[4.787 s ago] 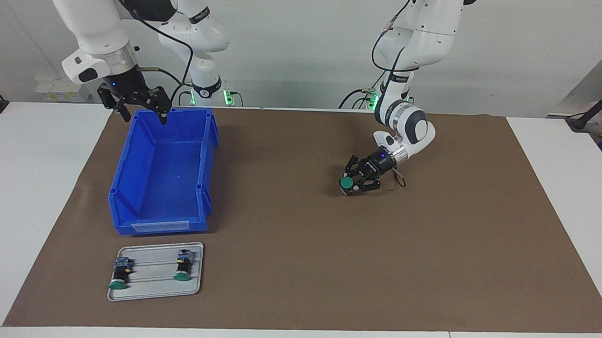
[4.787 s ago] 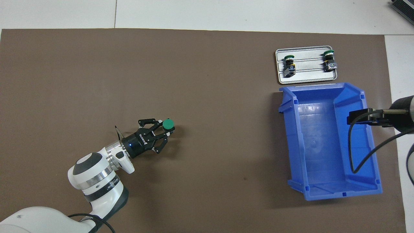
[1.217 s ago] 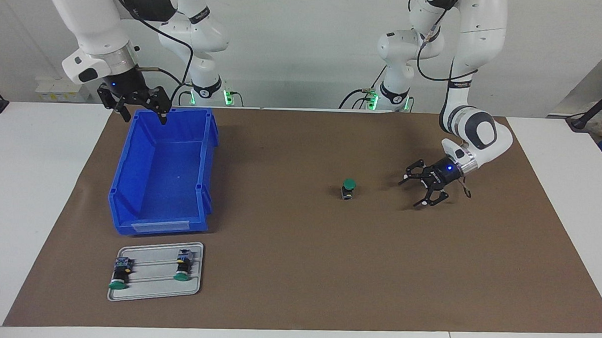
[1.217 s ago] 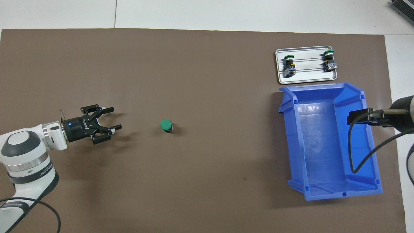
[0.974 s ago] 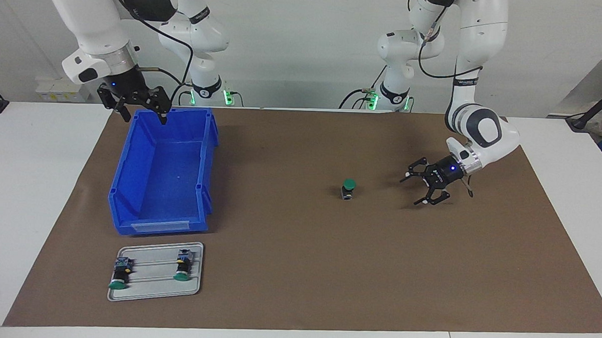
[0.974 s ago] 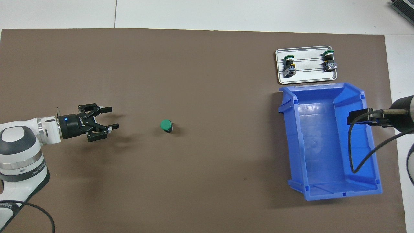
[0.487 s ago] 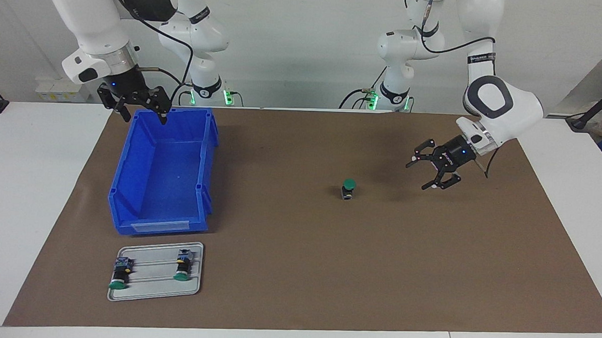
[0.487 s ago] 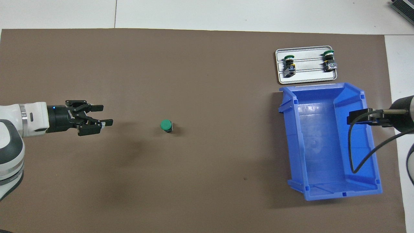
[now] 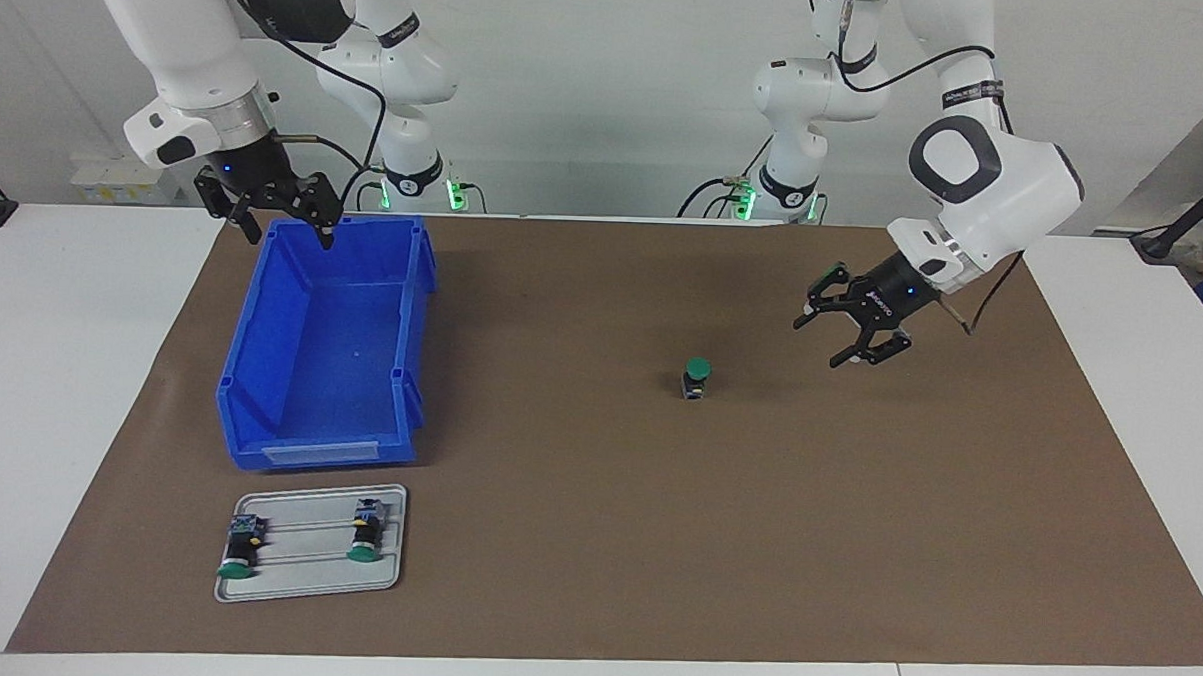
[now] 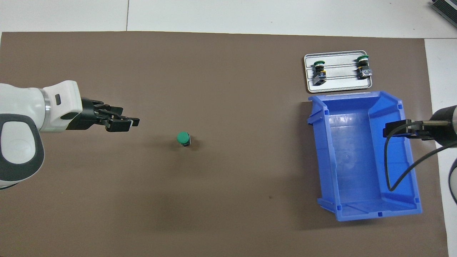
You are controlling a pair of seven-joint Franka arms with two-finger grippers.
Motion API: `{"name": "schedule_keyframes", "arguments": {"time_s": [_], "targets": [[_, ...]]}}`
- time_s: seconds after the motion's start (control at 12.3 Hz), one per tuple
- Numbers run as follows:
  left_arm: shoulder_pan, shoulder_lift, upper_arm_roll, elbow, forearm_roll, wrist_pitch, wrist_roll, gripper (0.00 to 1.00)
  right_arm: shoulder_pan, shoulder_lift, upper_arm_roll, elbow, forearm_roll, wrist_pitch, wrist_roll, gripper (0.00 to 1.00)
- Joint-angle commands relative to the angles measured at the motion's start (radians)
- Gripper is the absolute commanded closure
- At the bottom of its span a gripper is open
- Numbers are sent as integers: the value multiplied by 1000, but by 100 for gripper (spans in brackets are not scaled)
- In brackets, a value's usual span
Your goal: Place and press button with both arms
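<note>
The button (image 9: 697, 377) stands upright on the brown mat, green cap up, and shows from above as a green disc (image 10: 183, 137); nothing touches it. My left gripper (image 9: 818, 344) hangs open and empty in the air over the mat, beside the button toward the left arm's end of the table. Its fingertips slant down toward the button. From overhead the left gripper (image 10: 132, 122) is seen edge-on, a hand's length from the cap. My right gripper (image 9: 291, 237) waits open and empty above the blue bin's rim, and shows overhead (image 10: 389, 129) too.
The blue bin (image 9: 322, 455) (image 10: 371, 213) lies at the right arm's end of the mat, empty. A small metal tray (image 9: 303, 573) (image 10: 339, 84) sits farther from the robots than the bin, carrying two similar buttons (image 9: 238, 550) (image 9: 365, 534).
My left gripper has risen off the mat, turned and swung back away from the button. The button and the right arm have stayed put.
</note>
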Motion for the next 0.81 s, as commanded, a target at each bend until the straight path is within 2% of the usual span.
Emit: {"name": "schedule_keyframes", "arguments": {"time_s": [0.0,0.08,0.16,0.24,0.32,0.41,0.57,0.73], "targets": [[-103,49,11,92,189,14,-284,27,-5,-13,3,-7,0,0,-18,1],[-137,56,12,109,245,12,-389,30,-5,-13,3,-8,0,0,-18,1],[-165,58,11,123,294,-1,-475,40,-5,-13,3,-8,0,0,-18,1],[-188,58,11,125,328,-18,-533,56,-5,-13,3,-8,0,0,-20,1],[-208,58,11,125,331,-58,-573,81,-5,-13,3,-8,0,0,-20,1],[-223,59,11,125,331,-73,-616,100,-5,-13,3,-8,0,0,-20,1],[-275,90,12,123,333,-58,-690,100,-5,-13,3,-7,0,0,-20,1],[-298,95,9,102,394,1,-764,100,-5,-13,3,-8,0,0,-20,1]]}}
